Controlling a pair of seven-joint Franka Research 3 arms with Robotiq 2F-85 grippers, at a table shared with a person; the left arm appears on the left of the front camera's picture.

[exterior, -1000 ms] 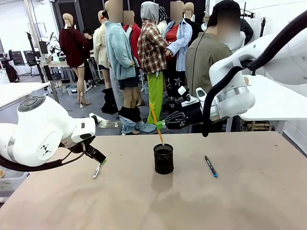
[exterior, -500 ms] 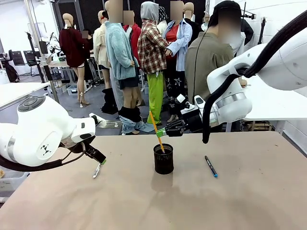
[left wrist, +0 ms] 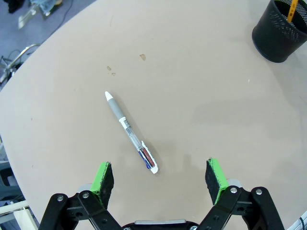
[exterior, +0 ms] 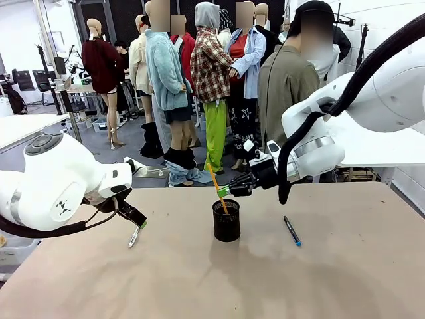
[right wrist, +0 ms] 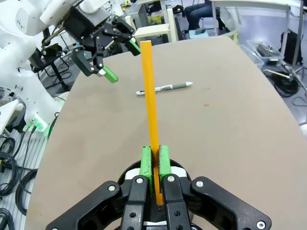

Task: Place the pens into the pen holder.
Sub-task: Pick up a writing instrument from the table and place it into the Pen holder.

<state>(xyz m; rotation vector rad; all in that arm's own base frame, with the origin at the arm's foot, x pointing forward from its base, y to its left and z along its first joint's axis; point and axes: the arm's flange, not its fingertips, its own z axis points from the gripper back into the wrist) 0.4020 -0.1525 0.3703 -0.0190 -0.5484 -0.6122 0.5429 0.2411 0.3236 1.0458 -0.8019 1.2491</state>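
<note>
Front view: over the last second the right gripper (exterior: 224, 192) had come down, so its orange pencil (exterior: 212, 176) now dipped tip-first into the black wire-mesh pen holder (exterior: 226, 224); release looked near. A dark blue-tipped pen (exterior: 292, 230) lay right of the holder.

Left wrist view: the left gripper (left wrist: 160, 175) was spread wide and empty above the smooth pale pen (left wrist: 130, 133).

Right wrist view: the green pads (right wrist: 147, 160) pinched the straight pencil.

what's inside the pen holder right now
The lower end of an orange pencil, held by the right hand, reaches into the pen holder. Its dark mesh wall hides the bottom, so anything else inside cannot be seen.
</note>
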